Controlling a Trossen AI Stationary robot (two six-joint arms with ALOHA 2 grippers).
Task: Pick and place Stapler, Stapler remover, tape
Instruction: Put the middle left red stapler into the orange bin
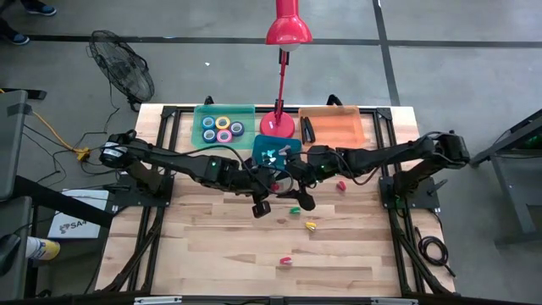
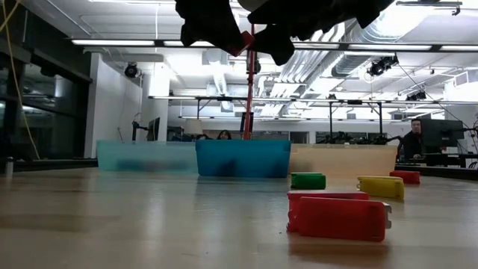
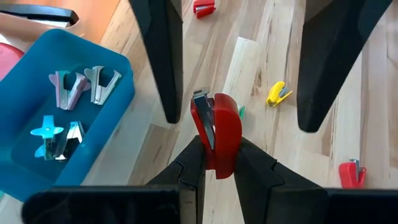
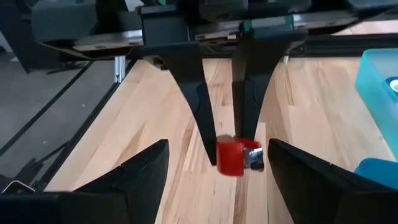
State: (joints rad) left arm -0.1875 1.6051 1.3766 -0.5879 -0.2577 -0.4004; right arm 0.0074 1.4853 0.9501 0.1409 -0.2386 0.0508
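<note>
My left gripper [image 3: 216,149] is shut on a small red stapler [image 3: 217,134], held high above the table's middle [image 1: 273,185]. My right gripper [image 4: 217,148] is open, level with the stapler [image 4: 233,155], one finger on either side of it and apart from it. Behind them stands a blue bin [image 1: 275,151] with several staple removers [image 3: 87,84]. Rolls of tape [image 1: 222,127] lie in a green tray [image 1: 203,114]. A black stapler [image 1: 308,129] lies in the orange tray [image 1: 339,123]. My left gripper pinches the red stapler between its two fingers by one end of the red body [image 3: 217,167]. The fingers [image 4: 208,146] slant down from the table's left side. The stapler's metal-tipped end [image 4: 252,158] sticks out past them, and it hangs clear of the table.
Small staplers lie loose on the wood: red [image 1: 341,185], green [image 1: 295,210], yellow [image 1: 311,226] and another red one [image 1: 285,262] near the front. A red desk lamp [image 1: 279,123] stands between the trays at the far edge.
</note>
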